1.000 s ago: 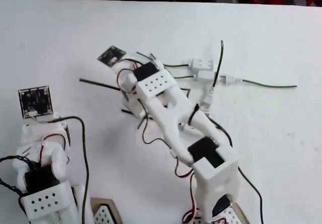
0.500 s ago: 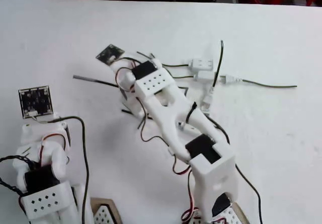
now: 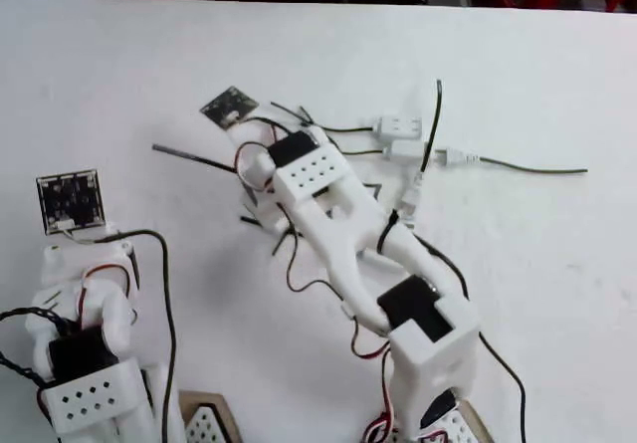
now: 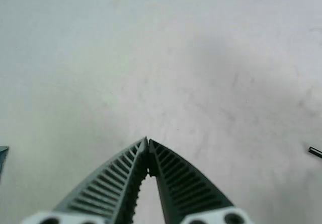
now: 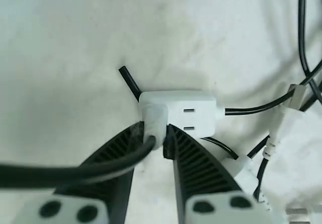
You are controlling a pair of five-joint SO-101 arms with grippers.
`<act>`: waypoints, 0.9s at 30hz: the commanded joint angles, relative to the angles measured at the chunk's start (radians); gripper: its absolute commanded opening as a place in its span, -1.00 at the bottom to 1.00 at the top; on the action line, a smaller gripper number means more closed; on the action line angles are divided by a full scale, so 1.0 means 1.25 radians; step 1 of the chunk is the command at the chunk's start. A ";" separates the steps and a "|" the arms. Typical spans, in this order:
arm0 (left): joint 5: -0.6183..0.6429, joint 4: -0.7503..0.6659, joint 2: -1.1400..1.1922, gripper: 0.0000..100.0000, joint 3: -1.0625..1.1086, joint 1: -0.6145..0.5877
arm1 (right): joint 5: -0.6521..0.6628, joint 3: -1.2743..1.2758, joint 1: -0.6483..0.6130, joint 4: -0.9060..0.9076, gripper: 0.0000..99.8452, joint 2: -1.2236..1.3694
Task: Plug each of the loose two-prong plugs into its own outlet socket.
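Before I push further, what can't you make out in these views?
Right wrist view: plug prongs, hidden between plug body and socket block; seating depth unclear.
High view: that joint, covered by the right arm.
Right wrist view: far cables, cut off by the edge.

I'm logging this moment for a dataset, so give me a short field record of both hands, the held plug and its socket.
left hand: shut, empty, above bare table
right hand: shut on white plug, whose black cord runs back between the fingers
plug position: at the face of the white socket block, beside two open slots; cannot tell whether it is seated
second plug: white, lying on the table beside the right arm
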 commanded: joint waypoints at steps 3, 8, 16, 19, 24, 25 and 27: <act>0.000 -0.018 -0.008 -0.95 -0.004 -0.004 | -0.006 0.123 0.009 -0.090 -0.97 -0.095; 0.000 -0.018 -0.008 -0.95 -0.004 -0.004 | -0.004 0.244 0.008 -0.179 -0.97 -0.144; 0.000 -0.018 -0.008 -0.95 -0.004 -0.004 | -0.004 0.282 0.009 -0.199 -0.97 -0.152; 0.000 -0.018 -0.008 -0.95 -0.004 -0.004 | -0.005 0.286 0.009 -0.201 -0.97 -0.148; 0.000 -0.018 -0.008 -0.95 -0.004 -0.004 | 0.000 0.322 0.008 -0.222 -0.97 -0.143; 0.000 -0.018 -0.008 -0.95 -0.004 -0.004 | 0.000 0.333 0.008 -0.229 -0.97 -0.143; 0.000 -0.018 -0.008 -0.95 -0.004 -0.004 | 0.001 0.351 0.008 -0.246 -0.97 -0.143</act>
